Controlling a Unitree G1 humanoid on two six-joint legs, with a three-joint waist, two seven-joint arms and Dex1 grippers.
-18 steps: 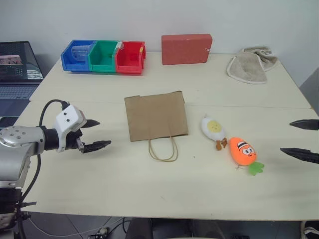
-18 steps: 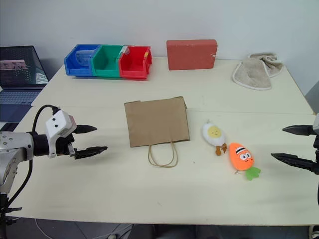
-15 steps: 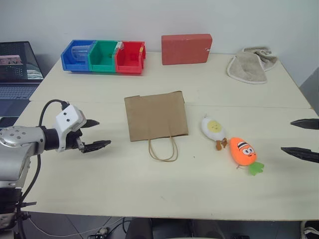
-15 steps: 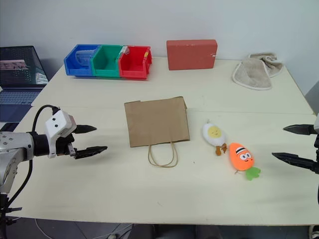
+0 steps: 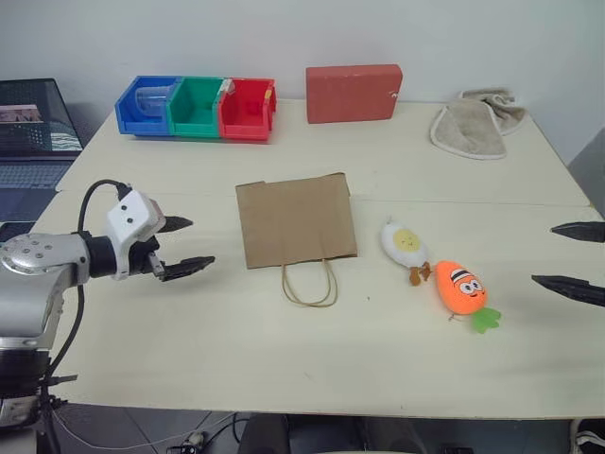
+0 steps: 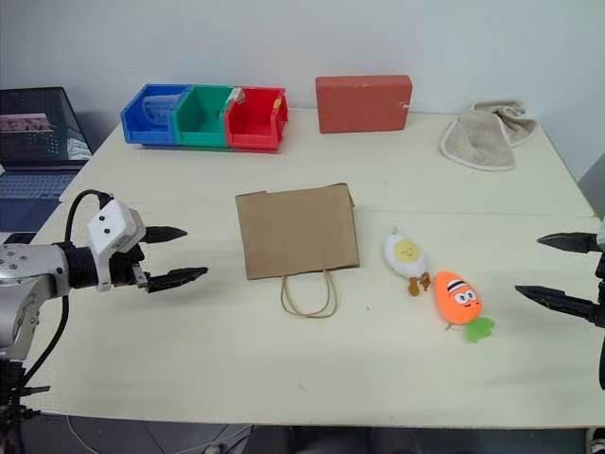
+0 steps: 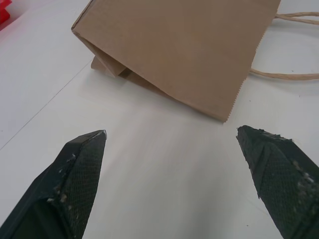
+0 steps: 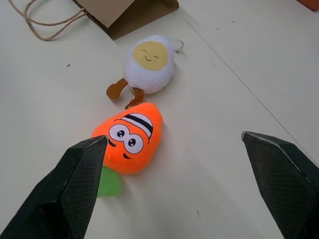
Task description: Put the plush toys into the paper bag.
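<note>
A brown paper bag (image 5: 295,221) lies flat in the middle of the table, its twine handles (image 5: 310,284) toward the front edge. To its right lie the two plush toys: a white egg (image 5: 406,243) with a yellow yolk and brown feet, and an orange carrot (image 5: 460,288) with green leaves. My left gripper (image 5: 185,246) hovers open to the left of the bag, pointing at it. At the right edge my right gripper (image 5: 570,258) stands open, aimed at the carrot (image 8: 130,139) and the egg (image 8: 149,63). The bag (image 7: 184,47) lies just beyond my left fingertips.
Blue, green and red bins (image 5: 197,107) stand at the back left, a red rectangular box (image 5: 354,93) at the back middle, and a beige towel (image 5: 475,123) at the back right. A laptop (image 5: 33,132) sits off the table's left side.
My left gripper has lifted slightly and shifted a little toward the bag. The right gripper has barely moved. Bag and toys lie as before.
</note>
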